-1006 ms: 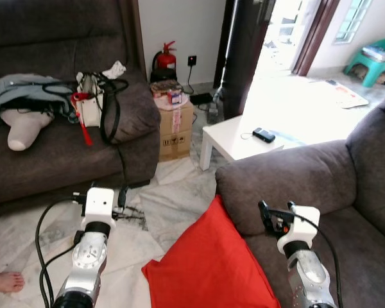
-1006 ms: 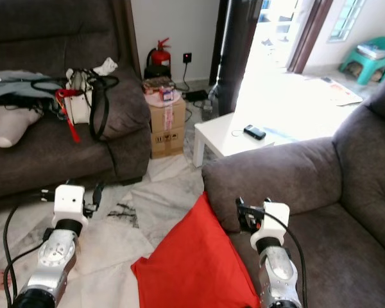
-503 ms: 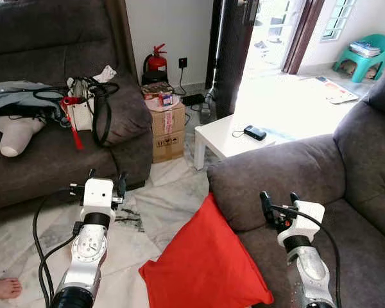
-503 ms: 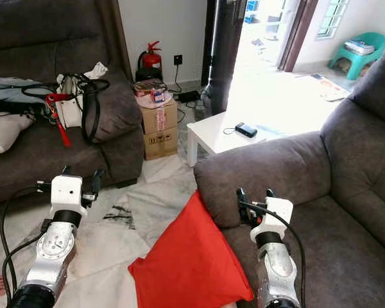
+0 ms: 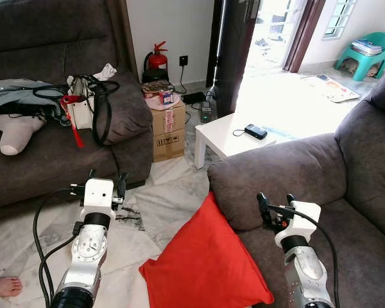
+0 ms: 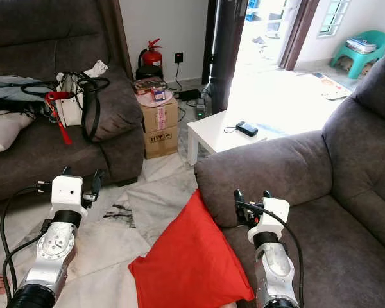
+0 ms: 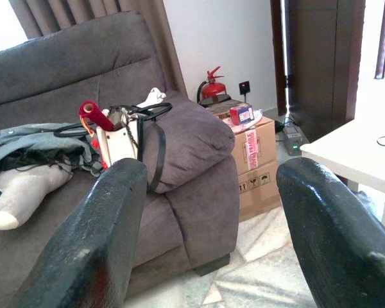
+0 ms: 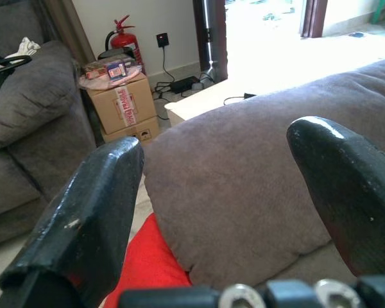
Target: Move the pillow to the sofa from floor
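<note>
Far left: a bare foot (image 5: 3, 285) of a person is seen on the marble floor (image 5: 173, 192). Dark sofa (image 5: 45, 154) along the left wall is loaded with grey clothing (image 5: 16, 93), a pale cushion-like item (image 5: 16, 133) and a white bag (image 5: 90, 109) with black straps and a red tassel; bag contents cannot be made out.

Left pincer (image 5: 104, 183) is held above the floor, fingers (image 7: 96, 237) spread wide, nothing gripped.

Cardboard box (image 5: 169, 131) stands beside the sofa arm, shut and taped, with small items stacked on top. Fire extinguisher (image 5: 156, 59) is behind it at the wall.

Red pillow (image 5: 205, 263) is on the floor, leaned against the front of the grey sofa (image 5: 295, 173) on the right.

White tabletop (image 5: 234, 138) carries a dark phone-like device (image 5: 255, 132).

Right pincer (image 5: 273, 203) is held over the grey sofa's seat near the armrest, fingers (image 8: 90, 218) wide apart, empty.

Teal stool (image 5: 364, 54) is at far right.
</note>
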`<state>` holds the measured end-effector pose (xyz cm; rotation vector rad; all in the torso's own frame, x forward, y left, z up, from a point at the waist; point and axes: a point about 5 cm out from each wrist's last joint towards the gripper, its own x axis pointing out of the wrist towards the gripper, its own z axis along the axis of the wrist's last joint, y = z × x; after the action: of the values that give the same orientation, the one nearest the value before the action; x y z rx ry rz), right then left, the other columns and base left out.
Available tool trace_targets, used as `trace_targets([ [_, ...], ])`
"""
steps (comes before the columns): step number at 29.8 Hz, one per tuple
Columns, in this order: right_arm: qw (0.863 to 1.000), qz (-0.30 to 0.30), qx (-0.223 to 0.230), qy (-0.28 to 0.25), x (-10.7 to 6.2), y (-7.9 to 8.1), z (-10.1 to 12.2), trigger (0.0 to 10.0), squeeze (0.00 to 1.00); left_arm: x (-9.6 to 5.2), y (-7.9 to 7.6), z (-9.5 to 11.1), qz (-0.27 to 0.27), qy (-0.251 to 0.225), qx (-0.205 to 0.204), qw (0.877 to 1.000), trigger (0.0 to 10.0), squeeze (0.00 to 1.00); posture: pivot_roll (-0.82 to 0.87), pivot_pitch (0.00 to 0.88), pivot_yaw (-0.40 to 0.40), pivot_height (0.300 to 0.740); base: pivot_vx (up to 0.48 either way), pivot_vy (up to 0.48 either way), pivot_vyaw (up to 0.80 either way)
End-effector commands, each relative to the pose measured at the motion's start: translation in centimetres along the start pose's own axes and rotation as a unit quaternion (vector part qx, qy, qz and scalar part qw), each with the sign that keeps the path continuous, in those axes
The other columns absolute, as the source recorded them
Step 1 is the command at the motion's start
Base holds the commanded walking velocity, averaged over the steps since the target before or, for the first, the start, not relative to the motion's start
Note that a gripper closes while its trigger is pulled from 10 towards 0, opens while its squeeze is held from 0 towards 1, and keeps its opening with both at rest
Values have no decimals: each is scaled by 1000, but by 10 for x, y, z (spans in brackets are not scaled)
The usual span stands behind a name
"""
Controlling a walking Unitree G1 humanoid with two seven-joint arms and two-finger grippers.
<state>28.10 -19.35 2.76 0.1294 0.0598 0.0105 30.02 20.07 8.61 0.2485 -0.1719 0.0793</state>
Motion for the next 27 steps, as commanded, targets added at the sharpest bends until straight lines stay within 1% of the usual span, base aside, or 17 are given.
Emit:
trace_targets([
  [1, 1000, 2, -2, -2, 3, 0, 4, 10000, 0, 1, -3, 1, -9, 2, 3, 1000, 10000, 0, 76, 0, -21, 740, 0, 0, 0],
  [12, 1000, 6, -3, 5, 4, 1, 3, 10000, 0, 2, -4, 1, -13, 3, 1, 1000, 10000, 0, 73, 0, -21, 740, 0, 0, 0],
  [18, 1000, 6, -4, 9, 4, 0, 3, 10000, 0, 2, -6, 2, -12, 3, 0, 1000, 10000, 0, 78, 0, -26, 699, 0, 0, 0],
  [25, 1000, 13, -4, 8, 6, 3, 3, 10000, 0, 2, -5, 1, -10, 4, 0, 1000, 10000, 0, 79, 0, -27, 665, 0, 0, 0],
  [27, 1000, 13, -5, 8, 6, 3, 3, 10000, 0, 2, -5, 1, -9, 5, 0, 1000, 10000, 0, 80, 0, -29, 665, 0, 0, 0],
])
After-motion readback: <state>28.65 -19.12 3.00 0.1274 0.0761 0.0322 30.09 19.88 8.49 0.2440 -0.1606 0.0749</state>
